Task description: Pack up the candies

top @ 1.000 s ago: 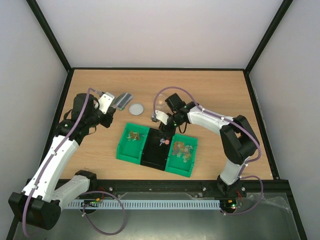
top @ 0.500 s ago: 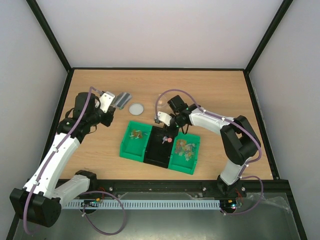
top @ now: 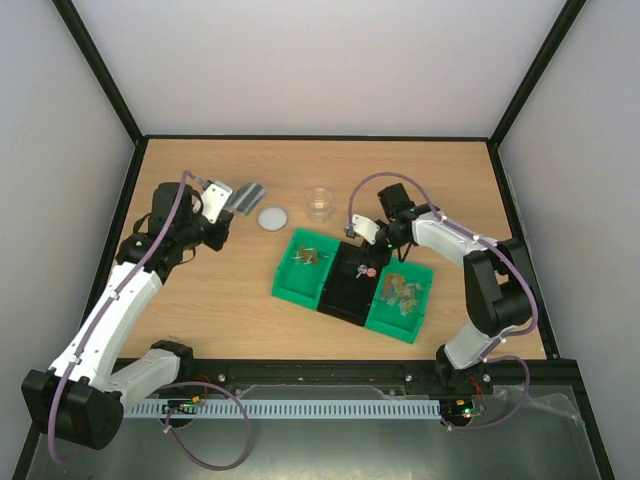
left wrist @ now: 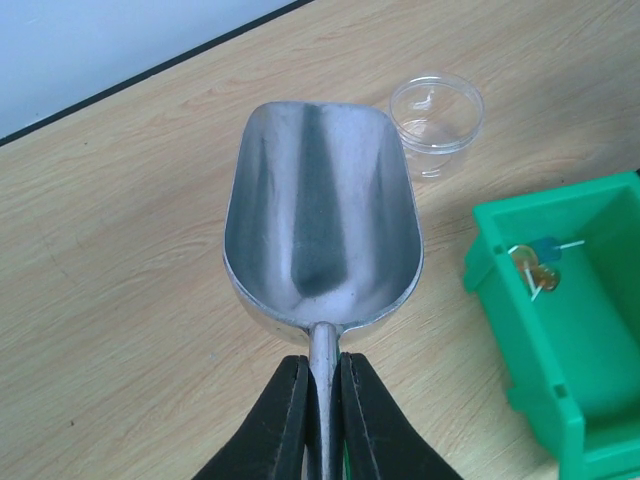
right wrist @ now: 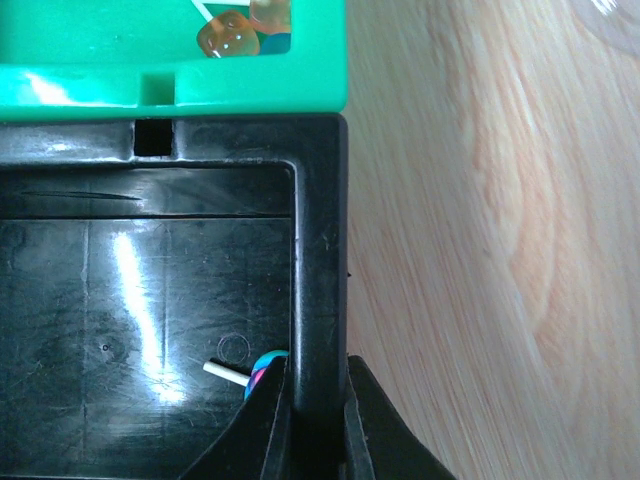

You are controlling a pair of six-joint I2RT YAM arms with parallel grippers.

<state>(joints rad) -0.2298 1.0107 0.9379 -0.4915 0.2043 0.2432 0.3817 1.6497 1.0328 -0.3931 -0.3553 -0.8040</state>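
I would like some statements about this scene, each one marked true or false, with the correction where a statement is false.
1. The left pincer holds the metal scoop by its handle. True.
2. The scoop is heaped full. False: it is empty.
3. The right pincer grips a green bin. False: it is shut on the wall of the black bin.
4. The clear cup stands upright on the table. True.
5. Candies lie in a green bin. True.
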